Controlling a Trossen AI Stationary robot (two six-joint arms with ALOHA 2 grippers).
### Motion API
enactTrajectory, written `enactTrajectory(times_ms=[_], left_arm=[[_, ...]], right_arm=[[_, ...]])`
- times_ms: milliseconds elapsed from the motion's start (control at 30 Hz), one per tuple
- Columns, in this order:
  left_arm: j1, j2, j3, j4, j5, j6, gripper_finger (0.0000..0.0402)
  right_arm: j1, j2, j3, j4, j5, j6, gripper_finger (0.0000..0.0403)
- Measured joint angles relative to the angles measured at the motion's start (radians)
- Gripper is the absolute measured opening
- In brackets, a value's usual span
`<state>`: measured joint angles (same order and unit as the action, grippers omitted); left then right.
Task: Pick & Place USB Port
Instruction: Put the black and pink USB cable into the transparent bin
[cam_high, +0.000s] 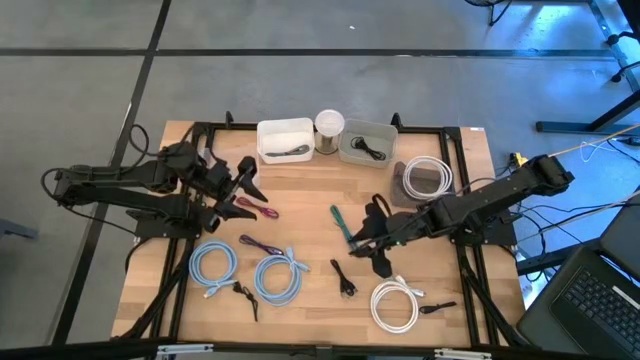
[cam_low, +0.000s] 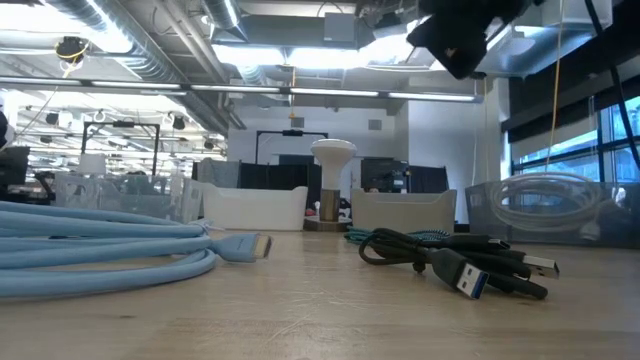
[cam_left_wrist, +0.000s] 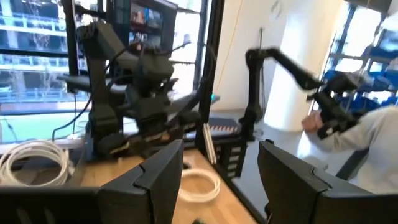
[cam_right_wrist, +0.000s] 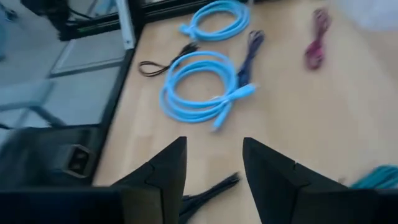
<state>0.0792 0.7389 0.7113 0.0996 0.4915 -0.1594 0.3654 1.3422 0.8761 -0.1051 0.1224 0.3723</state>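
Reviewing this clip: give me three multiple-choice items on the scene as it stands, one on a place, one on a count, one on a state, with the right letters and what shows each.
1. Where does the white-capped cylinder stand?
A. between the white bin and the grey bin
B. inside the grey bin
C. beside the light blue cable coils

2. How many light blue cable coils lie on the table?
A. one
B. two
C. four

3. How does the right gripper stand?
A. shut on a blue cable
B. shut on a white cable
C. open, holding nothing

Key: 1 A, the high view shows it in the gap between the two bins. 2 B, two coils lie side by side at the table's near left. 3 C, the right wrist view shows its fingers spread and the black cable lying on the table below them.
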Motion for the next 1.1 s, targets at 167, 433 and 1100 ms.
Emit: enactTrajectory(times_ms=[167, 433, 1100], left_arm=[[0.0, 0.005, 0.0, -0.005, -0.021, -0.013, 0.0198], [-0.002, 0.049, 0.0, -0.057, -0.072, 0.037, 0.0198], [0.0, 0.371, 0.0, -0.728, -0.691, 0.302, 0.0198]], right_arm=[[-0.017, 0.0, 0.0, -0.001, 0.087, -0.091, 0.0158], [-0.045, 0.0, 0.0, -0.001, 0.33, -0.303, 0.0158], [-0.051, 0.0, 0.0, 0.007, 0.484, -0.432, 0.0159]])
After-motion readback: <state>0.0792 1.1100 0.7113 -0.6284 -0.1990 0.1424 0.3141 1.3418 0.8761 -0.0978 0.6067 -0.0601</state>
